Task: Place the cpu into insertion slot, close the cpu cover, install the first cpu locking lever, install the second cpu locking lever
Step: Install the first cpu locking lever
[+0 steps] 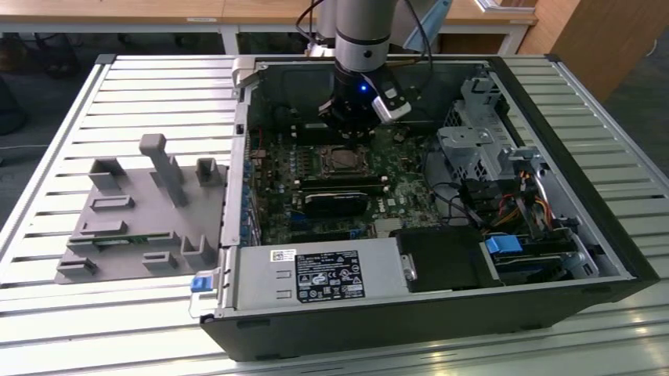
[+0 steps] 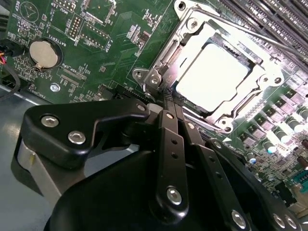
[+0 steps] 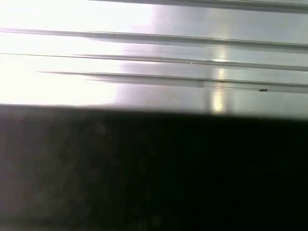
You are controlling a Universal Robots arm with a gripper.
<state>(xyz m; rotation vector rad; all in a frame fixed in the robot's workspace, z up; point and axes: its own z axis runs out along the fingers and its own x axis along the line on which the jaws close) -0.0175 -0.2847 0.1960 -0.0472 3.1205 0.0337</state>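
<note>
The cpu (image 2: 211, 77) sits in the insertion slot (image 2: 192, 36), cpu cover (image 2: 262, 74) down. The gripper (image 2: 166, 103), jaws pinched together and empty, noses a stiff, thin, springy-looking locking lever (image 2: 163, 91).

Cpu (image 2: 211, 79), pale silvery square, lies flat in the insertion slot (image 2: 190, 103); silvery cpu cover (image 2: 262, 77) frame closed over it, mid motherboard, far of black card.

A slatted metal table (image 1: 125, 86) gleams under bright light, with wooden desks (image 1: 157, 12) beyond its far edge and a wooden cabinet (image 1: 596, 39) past its far corner.
</note>
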